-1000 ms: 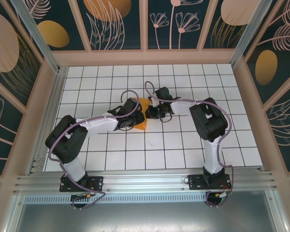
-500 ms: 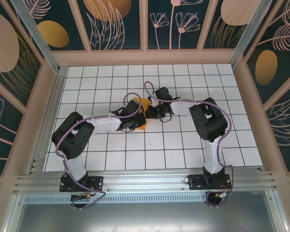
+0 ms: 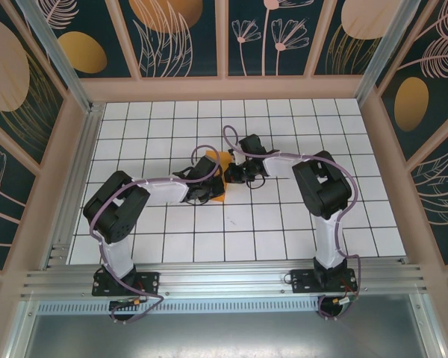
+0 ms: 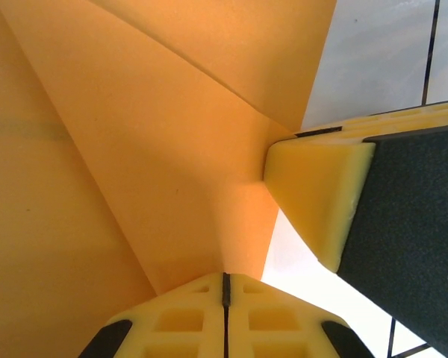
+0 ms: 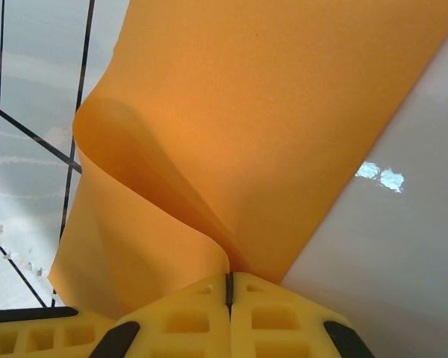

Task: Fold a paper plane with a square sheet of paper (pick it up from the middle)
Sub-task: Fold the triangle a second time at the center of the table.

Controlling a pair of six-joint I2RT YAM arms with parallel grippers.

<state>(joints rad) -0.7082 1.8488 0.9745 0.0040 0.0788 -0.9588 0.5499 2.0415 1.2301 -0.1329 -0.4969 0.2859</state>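
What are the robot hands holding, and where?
The orange paper: the left gripper pinches a narrow folded tip, the right gripper a curled-over edge.

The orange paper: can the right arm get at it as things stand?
Probably yes: the right gripper looks shut on a fold of the orange paper, and nothing stands between them. The left gripper pinches it too.
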